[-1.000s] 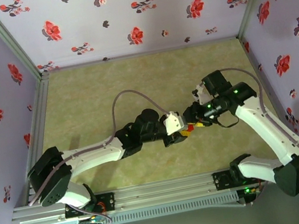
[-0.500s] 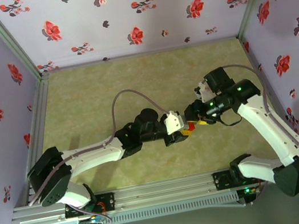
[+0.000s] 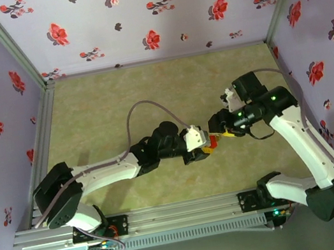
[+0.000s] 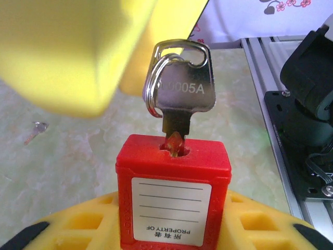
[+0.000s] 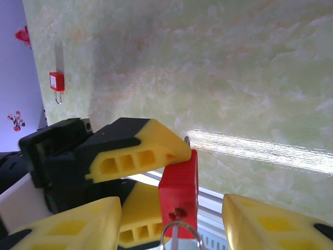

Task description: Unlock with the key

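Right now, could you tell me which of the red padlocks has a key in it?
The red padlock clamped in the left gripper: a silver key stands in its keyhole. The other red padlock lies loose on the table.

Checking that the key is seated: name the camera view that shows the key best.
Left wrist: the key sits in the red padlock keyhole, its stamped head and ring sharp. Right wrist catches its ring and thin edge at the bottom. Top external: too small to make out.
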Tool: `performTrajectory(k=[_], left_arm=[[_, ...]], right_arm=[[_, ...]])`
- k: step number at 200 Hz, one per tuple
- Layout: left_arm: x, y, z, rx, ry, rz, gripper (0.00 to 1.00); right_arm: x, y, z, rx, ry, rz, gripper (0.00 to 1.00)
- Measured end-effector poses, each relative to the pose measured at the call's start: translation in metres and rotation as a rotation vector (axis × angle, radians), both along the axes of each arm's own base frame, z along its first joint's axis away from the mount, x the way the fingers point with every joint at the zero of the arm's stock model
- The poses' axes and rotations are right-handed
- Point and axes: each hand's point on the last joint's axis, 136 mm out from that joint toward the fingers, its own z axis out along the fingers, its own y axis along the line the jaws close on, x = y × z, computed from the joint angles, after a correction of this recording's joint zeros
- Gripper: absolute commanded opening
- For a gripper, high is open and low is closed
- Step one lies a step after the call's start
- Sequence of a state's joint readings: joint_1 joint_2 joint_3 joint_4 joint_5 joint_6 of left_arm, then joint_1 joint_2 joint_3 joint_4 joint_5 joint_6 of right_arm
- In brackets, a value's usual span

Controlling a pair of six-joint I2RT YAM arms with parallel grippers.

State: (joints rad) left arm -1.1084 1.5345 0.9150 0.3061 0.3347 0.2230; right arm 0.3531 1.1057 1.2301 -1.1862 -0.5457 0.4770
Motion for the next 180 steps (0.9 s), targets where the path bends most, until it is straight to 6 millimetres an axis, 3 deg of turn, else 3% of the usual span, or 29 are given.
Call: performTrajectory(k=[47, 74, 115, 180], left_arm=[[0.004, 0.004, -0.016, 0.050, 0.017, 0.008, 0.00], [0.004, 0.005, -0.023, 0.075, 0.019, 0.006, 0.00], [0.005, 0.005, -0.024, 0.078, 0.018, 0.005, 0.00], [0.005, 0.005, -0.024, 0.079, 0.018, 0.004, 0.00]], right_arm=[[-0.006, -0.002, 0.002, 0.002, -0.004, 0.000, 0.45], [-0.013, -0.004, -0.007, 0.000, 0.011, 0.004, 0.41], [-0.019, -0.004, -0.022, -0.002, 0.050, 0.008, 0.39], [-0.014, 0.001, -0.027, 0.024, 0.042, 0.010, 0.29]])
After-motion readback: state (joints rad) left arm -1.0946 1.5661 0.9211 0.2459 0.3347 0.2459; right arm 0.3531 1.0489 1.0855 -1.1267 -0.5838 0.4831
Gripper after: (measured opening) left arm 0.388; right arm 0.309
